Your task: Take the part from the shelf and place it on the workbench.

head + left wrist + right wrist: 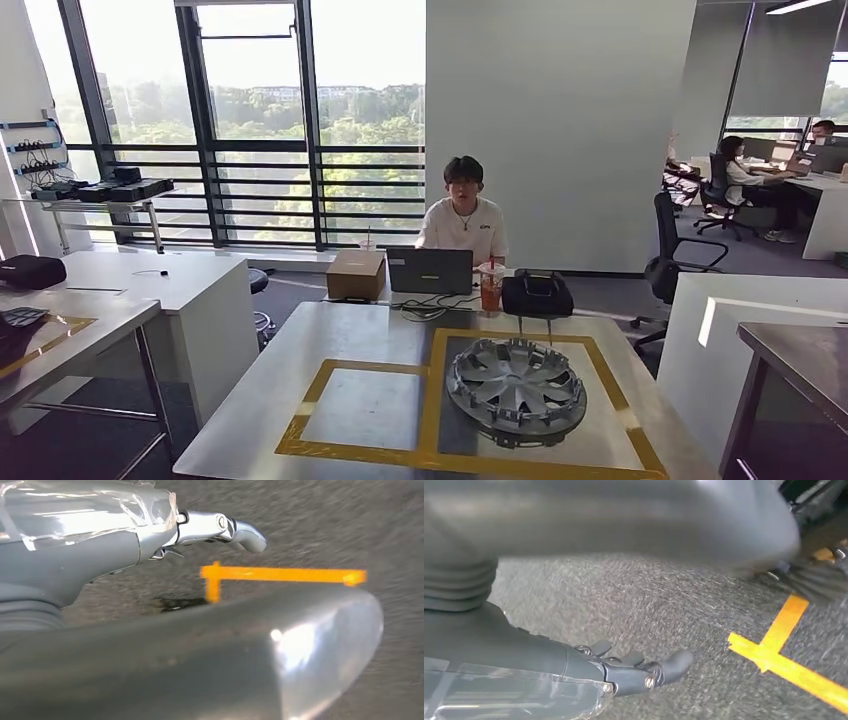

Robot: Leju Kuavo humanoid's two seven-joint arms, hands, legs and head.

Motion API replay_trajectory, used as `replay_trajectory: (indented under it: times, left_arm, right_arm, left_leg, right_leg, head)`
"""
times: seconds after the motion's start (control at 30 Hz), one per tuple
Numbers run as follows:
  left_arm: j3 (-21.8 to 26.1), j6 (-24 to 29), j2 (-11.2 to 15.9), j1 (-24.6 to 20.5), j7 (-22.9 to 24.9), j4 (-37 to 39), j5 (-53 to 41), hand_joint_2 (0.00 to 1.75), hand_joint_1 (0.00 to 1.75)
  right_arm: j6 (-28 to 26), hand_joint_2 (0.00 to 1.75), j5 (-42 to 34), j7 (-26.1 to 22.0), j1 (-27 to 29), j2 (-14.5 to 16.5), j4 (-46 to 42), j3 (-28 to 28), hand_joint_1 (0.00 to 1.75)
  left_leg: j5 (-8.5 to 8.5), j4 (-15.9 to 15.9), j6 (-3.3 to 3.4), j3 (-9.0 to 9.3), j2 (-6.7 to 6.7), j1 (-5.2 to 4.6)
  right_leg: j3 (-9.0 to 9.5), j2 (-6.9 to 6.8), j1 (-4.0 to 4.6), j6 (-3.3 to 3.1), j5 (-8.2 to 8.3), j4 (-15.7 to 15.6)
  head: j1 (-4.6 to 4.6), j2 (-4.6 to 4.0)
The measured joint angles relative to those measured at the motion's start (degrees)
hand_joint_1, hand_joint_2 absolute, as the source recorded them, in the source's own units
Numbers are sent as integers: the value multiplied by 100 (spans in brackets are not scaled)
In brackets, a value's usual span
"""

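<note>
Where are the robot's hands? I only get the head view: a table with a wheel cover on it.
Observer: The left hand hangs over dark carpet, holding nothing.
Operator: And the right one?
Observer: The right hand hangs over carpet too, holding nothing.
Operator: Anything on that floor?
Observer: Orange tape runs across the carpet near the right hand, and more orange tape lies near the left.
</note>
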Motion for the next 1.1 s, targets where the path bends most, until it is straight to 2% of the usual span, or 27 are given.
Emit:
replay_trajectory:
  times: [0.03,0.07,0.1,0.13,0.17,0.2,0.27,0.3,0.37,0.4,0.43,0.47,0.5,0.53,0.57,0.6,0.63,0.67,0.73,0.77,0.8,0.83,0.9,0.97,1.03,1.07,1.1]
  left_arm:
    - [0,-4,12,-1,27,29,-16,0,0]
    - [0,-9,27,-2,45,59,-20,0,0]
    - [0,-12,44,-4,56,85,-20,0,0]
    - [0,-14,57,-6,61,108,-20,0,0]
    - [0,-15,69,-7,63,127,-20,0,0]
    - [-1,-16,81,-8,64,139,-20,0,0]
    - [-1,-15,101,-10,65,152,-20,0,0]
    - [0,-15,111,-10,65,155,-20,0,0]
    - [4,-15,131,0,65,157,-18,0,0]
    - [5,-15,140,7,68,158,-20,0,0]
    - [5,-13,146,11,109,161,1,44,0]
    - [5,-9,157,11,223,173,71,87,0]
    - [3,-4,169,10,391,194,179,131,0]
    - [2,-1,187,10,566,217,308,175,0]
    - [2,-3,208,12,716,237,425,175,0]
    - [1,-12,228,15,814,245,512,175,0]
    - [-7,-22,249,19,877,244,583,175,0]
    - [-30,-23,267,24,944,242,662,175,0]
    - [-138,15,318,42,1060,242,857,87,0]
    - [-214,56,339,50,1101,247,956,44,0]
    - [-294,102,360,59,1138,254,1052,0,0]
    - [-378,157,374,72,1172,265,1146,0,0]
    - [-559,275,401,103,1243,302,1334,0,0]
    - [-757,390,424,118,1306,346,1517,0,0]
    - [-965,506,448,118,1368,388,1696,0,0]
    - [-1069,565,459,118,1400,409,1788,0,0]
    - [-1174,626,472,118,1433,426,1878,0,0]
  right_arm:
    - [-47,175,-32,13,-44,-64,169,-25,0]
    - [-76,175,-54,16,-81,-124,317,-49,0]
    - [-95,175,-62,19,-110,-171,440,-69,0]
    - [-106,175,-66,21,-131,-206,541,-83,0]
    - [-115,175,-68,22,-149,-237,626,-92,0]
    - [-123,175,-69,24,-168,-263,695,-100,0]
    - [-134,175,-73,24,-204,-300,805,-109,0]
    - [-137,175,-75,24,-216,-316,848,-112,0]
    - [-138,175,-77,24,-215,-335,924,-118,0]
    - [-138,175,-78,25,-215,-342,953,-120,0]
    - [-144,175,-78,30,-215,-349,979,-122,0]
    - [-160,175,-80,43,-223,-355,1009,-126,0]
    - [-182,175,-86,58,-228,-366,1047,-131,0]
    - [-213,175,-101,70,-232,-376,1097,-138,0]
    - [-254,175,-120,71,-235,-391,1161,-150,0]
    - [-296,175,-143,53,-237,-413,1231,-163,0]
    - [-345,175,-171,22,-238,-434,1298,-172,0]
    - [-393,175,-210,-11,-242,-455,1352,-167,0]
    - [-474,175,-347,-62,-259,-477,1419,-106,0]
    - [-508,175,-440,-72,-271,-483,1434,-60,0]
    - [-537,175,-540,-76,-283,-490,1446,-8,0]
    - [-565,175,-646,-76,-292,-497,1454,47,0]
    - [-617,87,-866,-67,-291,-510,1465,175,0]
    - [-669,0,-1079,-44,-273,-518,1475,313,0]
    - [-721,0,-1296,-22,-239,-521,1486,459,0]
    - [-749,0,-1410,-13,-213,-521,1493,535,0]
    - [-773,0,-1520,-2,-181,-521,1503,611,0]
  left_leg:
    - [76,11,0,-105,12,-5]
    - [150,28,-8,-210,21,-6]
    - [217,56,-23,-321,28,0]
    - [274,96,-42,-423,31,8]
    - [320,161,-69,-525,31,17]
    - [355,246,-99,-630,30,18]
    - [415,391,-169,-777,30,12]
    - [452,426,-201,-820,31,12]
    - [500,450,-264,-871,25,37]
    - [405,515,-298,-911,13,52]
    - [206,674,-332,-972,-2,66]
    - [-81,939,-365,-1048,-18,79]
    - [-364,1287,-392,-1127,-26,90]
    - [-553,1648,-411,-1195,-31,101]
    - [-610,1925,-420,-1218,-34,109]
    - [-540,2036,-419,-1167,-35,116]
    - [-395,1935,-407,-1010,-37,118]
    - [-244,1631,-381,-752,-40,114]
    - [-185,766,-307,-156,-49,89]
    - [-230,451,-277,30,-53,69]
    - [-289,274,-257,113,-55,46]
    - [-289,213,-237,115,-54,28]
    - [-212,151,-164,71,-35,37]
    - [-119,97,-83,9,-13,54]
    - [-62,104,-52,-82,-2,30]
    - [-39,114,-51,-122,3,20]
    - [-22,129,-53,-153,7,13]
  right_leg:
    - [-65,0,-11,19,-176,379]
    - [-70,0,-24,75,-217,653]
    - [16,0,-43,158,-126,738]
    - [189,0,-65,242,24,629]
    - [466,-1,-93,306,151,308]
    - [793,1,-103,332,166,-148]
    - [1219,6,-93,262,14,-856]
    - [1268,9,-70,205,-61,-999]
    - [1164,-3,-74,85,-13,-995]
    - [1108,-12,-82,25,36,-987]
    - [1042,-21,-94,-30,93,-988]
    - [974,-28,-94,-66,149,-987]
    - [906,-28,-87,-89,200,-986]
    - [841,-29,-79,-97,252,-983]
    - [781,-30,-72,-93,300,-980]
    - [726,-30,-66,-84,344,-976]
    - [679,-30,-60,-70,386,-974]
    - [647,-28,-56,-54,424,-972]
    - [610,-25,-45,-11,495,-970]
    - [595,-26,-44,22,531,-969]
    - [575,-31,-48,60,568,-970]
    - [559,-36,-54,103,603,-977]
    - [491,-37,-64,142,578,-893]
    - [260,-22,-60,103,300,-423]
    - [-88,-8,-57,64,-91,388]
    - [-190,-7,-58,76,-204,685]
    - [-183,-6,-59,107,-228,780]
  head:
    - [5,0]
    - [8,1]
    - [12,1]
    - [14,1]
    - [17,1]
    - [23,1]
    - [41,3]
    - [51,3]
    - [70,2]
    - [63,1]
    - [57,1]
    - [46,0]
    - [33,1]
    - [27,1]
    - [19,1]
    - [16,1]
    - [8,1]
    - [4,1]
    - [2,1]
    - [6,1]
    - [8,1]
    - [8,1]
    - [8,1]
    - [34,1]
    - [57,1]
    - [60,1]
    - [62,1]
